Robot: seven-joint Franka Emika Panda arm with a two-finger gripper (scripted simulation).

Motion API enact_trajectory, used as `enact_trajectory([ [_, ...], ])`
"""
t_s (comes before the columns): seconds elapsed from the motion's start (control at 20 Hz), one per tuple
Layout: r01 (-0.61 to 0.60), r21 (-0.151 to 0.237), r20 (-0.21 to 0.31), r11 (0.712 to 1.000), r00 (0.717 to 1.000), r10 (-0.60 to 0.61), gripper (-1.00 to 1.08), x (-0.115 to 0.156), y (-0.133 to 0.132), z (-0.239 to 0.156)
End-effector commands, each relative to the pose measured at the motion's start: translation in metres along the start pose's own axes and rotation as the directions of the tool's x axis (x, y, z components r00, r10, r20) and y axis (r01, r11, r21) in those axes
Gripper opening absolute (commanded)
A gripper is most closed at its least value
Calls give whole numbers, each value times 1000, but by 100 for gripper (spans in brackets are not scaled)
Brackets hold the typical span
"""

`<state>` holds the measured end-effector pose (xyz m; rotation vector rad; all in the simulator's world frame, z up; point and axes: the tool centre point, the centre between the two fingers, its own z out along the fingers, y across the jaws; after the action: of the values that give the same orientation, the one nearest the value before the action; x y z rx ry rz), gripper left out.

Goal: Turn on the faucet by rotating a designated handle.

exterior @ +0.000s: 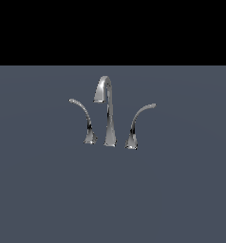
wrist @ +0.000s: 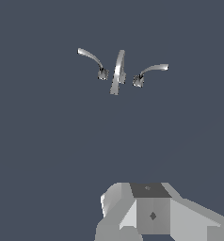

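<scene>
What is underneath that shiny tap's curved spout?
Under the spout there is only bare grey surface: no basin, no water. The handle stands beside it. Nothing covers that spot.

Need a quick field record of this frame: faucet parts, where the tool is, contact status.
faucet: chrome set, standing on a flat grey surface
spout: tall hooked neck, in the middle
handle: lever arching toward the exterior view's right, shorter than the spout
other lever: thinner, sweeping toward the exterior view's left
tool: only part of its body shows in the wrist view; fingers not visible
contact: none, tool well apart from the faucet
tool state: cannot tell
</scene>
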<state>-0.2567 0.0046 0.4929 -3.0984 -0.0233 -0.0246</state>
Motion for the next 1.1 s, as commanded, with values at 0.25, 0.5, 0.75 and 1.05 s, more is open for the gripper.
enact_trajectory([
  [0.25, -16, 0, 0, 1000, 1000, 16, -100, 3, -1, 3],
  [0.5, -65, -1, -1, 998, 998, 65, -100, 11, -5, 12],
  [0.75, -147, -3, -2, 989, 989, 147, -100, 25, -10, 27],
  [1.05, -287, -5, -5, 958, 958, 287, -100, 51, -16, 54],
])
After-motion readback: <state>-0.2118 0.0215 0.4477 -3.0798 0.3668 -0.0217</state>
